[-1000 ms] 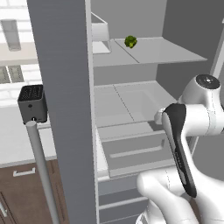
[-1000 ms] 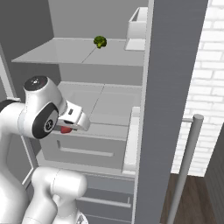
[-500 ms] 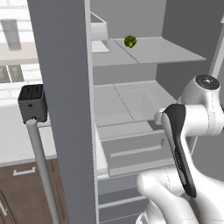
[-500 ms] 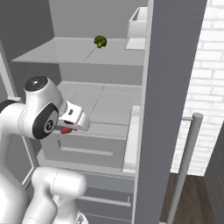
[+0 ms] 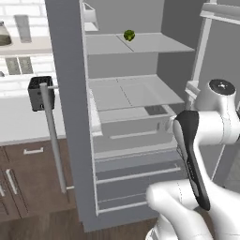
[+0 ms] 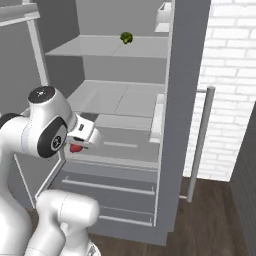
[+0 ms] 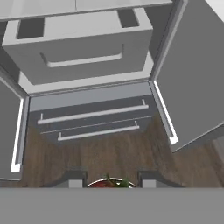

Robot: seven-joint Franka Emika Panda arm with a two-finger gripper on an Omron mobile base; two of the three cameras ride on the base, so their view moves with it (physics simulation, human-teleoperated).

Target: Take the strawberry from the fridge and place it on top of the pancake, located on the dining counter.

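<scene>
Strawberry sits pinched between our hand's two fingertips, jaws held well apart by the wide fruit; it shows as a red dot under the hand in the right base view. We hold it clear of the fridge, out in front of the drawers, likely so the doors won't snag us. At 12 o'clock, a lumpy green vegetable rests on the upper shelf. Pancake and tabletop lie elsewhere.
</scene>
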